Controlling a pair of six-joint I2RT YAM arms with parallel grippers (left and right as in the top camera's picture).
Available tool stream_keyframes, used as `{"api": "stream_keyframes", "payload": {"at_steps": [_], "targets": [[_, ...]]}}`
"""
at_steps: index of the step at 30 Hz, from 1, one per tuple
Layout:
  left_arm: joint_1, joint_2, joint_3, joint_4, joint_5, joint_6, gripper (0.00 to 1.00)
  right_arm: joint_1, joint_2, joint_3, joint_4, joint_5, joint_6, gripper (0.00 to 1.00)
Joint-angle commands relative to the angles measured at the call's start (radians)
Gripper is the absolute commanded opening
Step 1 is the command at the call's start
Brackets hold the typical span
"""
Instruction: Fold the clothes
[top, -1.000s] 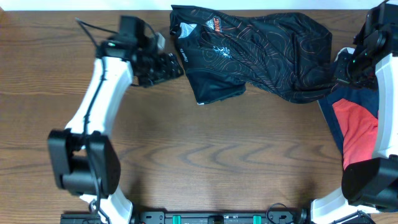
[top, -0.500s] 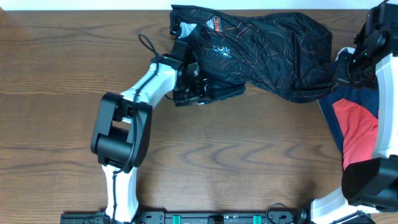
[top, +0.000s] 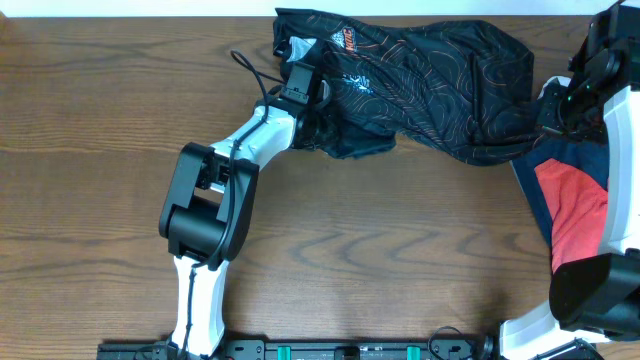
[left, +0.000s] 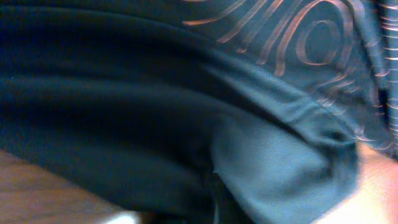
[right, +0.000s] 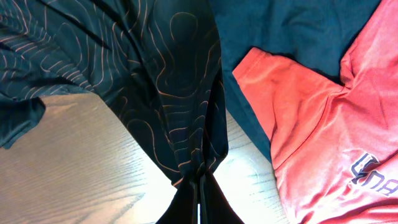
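Note:
The clothes, a black jersey (top: 420, 75) with fine orange contour lines, lie crumpled along the table's far edge. My left gripper (top: 318, 128) sits at the jersey's lower left hem, closing on the cloth. In the left wrist view dark fabric (left: 155, 112) fills the frame and bunches at the left gripper (left: 211, 199), hiding the fingers. My right gripper (top: 553, 112) holds the jersey's right end. In the right wrist view the right gripper (right: 199, 186) is shut on a gathered fold of jersey (right: 155, 81) above the wood.
A red and navy garment (top: 575, 210) lies at the table's right side under the right arm, and it shows as red cloth (right: 311, 112) beside the held fold. Bare wooden tabletop (top: 400, 250) spreads across the front and left.
My left arm swung from the table's left side over to the jersey's lower left hem, and its jaws are closing on the cloth. The right arm has not moved.

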Motion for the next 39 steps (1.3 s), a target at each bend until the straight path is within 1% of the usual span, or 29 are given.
{"api": "stream_keyframes", "payload": {"at_steps": [1,5,11,14,17,20,23,28,32,36,39], "targets": [[0.017,0.013,-0.011,-0.034,-0.061,-0.006,0.06,0.005,-0.004,-0.001,0.002,0.013,-0.004,0.01],[0.056,-0.056,-0.011,-0.126,-0.066,0.046,0.06,0.005,-0.004,-0.002,0.002,0.013,-0.003,0.01],[0.175,-0.288,-0.011,-0.435,-0.219,0.08,0.06,0.006,-0.004,-0.002,-0.027,-0.002,-0.003,0.01],[0.243,-0.404,-0.011,-0.548,-0.219,0.123,0.06,0.006,-0.004,-0.007,-0.055,-0.007,-0.003,0.01],[0.292,-0.495,-0.011,-0.662,-0.218,0.124,0.06,0.006,-0.004,-0.028,-0.088,-0.045,-0.003,0.01],[0.311,-0.546,-0.011,-0.782,-0.218,0.124,0.06,0.006,-0.004,-0.078,-0.119,-0.047,-0.003,0.01],[0.309,-0.554,-0.012,-0.902,-0.22,0.124,0.06,0.005,-0.004,-0.15,-0.135,-0.044,-0.003,0.01],[0.312,-0.554,-0.026,-1.098,-0.259,0.124,0.06,0.005,-0.004,-0.322,-0.122,-0.038,-0.002,0.01],[0.312,-0.566,-0.046,-1.182,-0.31,0.124,0.06,-0.011,-0.005,-0.43,-0.108,0.053,0.062,0.01],[0.312,-0.616,-0.117,-1.177,-0.322,0.123,0.06,-0.057,-0.012,-0.48,-0.101,0.115,0.106,0.01],[0.312,-0.662,-0.195,-1.173,-0.322,0.12,0.06,-0.095,-0.025,-0.497,-0.1,0.123,0.11,0.01]]}}
